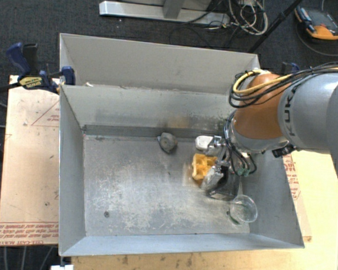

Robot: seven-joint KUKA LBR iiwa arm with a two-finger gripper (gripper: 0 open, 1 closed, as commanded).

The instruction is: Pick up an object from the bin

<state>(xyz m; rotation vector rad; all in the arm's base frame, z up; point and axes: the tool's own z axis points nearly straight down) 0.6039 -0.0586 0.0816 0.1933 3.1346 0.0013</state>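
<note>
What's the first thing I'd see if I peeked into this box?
The big robot arm with its orange wrist reaches in from the right, and its gripper hangs low in the grey bin, beside a yellow-orange thing. A clear round cup lies near the front right corner, and a small grey lump sits alone by the back wall.

A grey metal bin (pixel 69 171) with a few small things in its right half. Low in there, the gripper (pixel 215 180), down from the big arm (pixel 307 111) on the right. Just beside it on the left, a yellow-orange crumpled thing (pixel 199 166). A bit farther back, a small white thing (pixel 203 142). Under the gripper, something dark (pixel 228 189). Nearer and to the right, a clear round cup (pixel 243 210). Well apart to the left, by the far wall, a grey lump (pixel 167 143)
</note>
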